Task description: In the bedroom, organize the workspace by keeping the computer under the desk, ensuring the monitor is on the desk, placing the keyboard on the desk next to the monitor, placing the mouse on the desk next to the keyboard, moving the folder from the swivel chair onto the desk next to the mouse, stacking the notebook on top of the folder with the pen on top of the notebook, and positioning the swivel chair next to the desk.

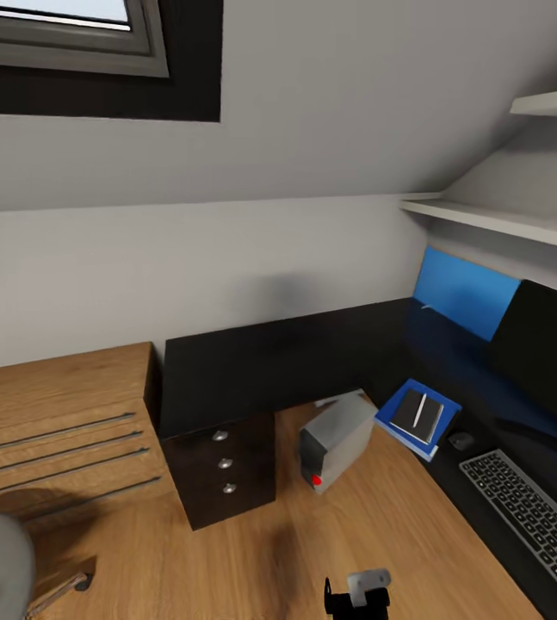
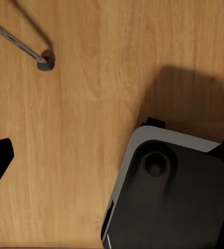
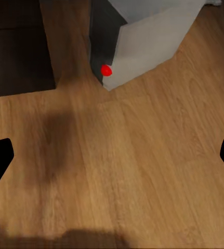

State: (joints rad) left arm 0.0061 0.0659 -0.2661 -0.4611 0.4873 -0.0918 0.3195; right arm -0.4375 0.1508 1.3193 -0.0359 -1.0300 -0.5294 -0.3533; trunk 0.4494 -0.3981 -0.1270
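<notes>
Head view, left to right: drawers (image 1: 225, 465) at centre, computer (image 1: 337, 441) on the floor beside them, then folder (image 1: 417, 417) bearing notebook (image 1: 417, 413) and pen (image 1: 419, 411), mouse (image 1: 461, 441), keyboard (image 1: 532, 518), monitor (image 1: 545, 353) on the desk (image 1: 450, 362) at right. The right wrist view shows the computer's red button (image 3: 106, 70) and the right gripper (image 3: 112, 161) spread wide, empty. Left gripper's state: cannot tell.

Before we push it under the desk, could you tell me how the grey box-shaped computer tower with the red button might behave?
The grey computer tower looks bulky and rigid, so probably heavy. It stands upright on the wooden floor, so a high push may tip it. A low push should slide it over the smooth boards.
</notes>
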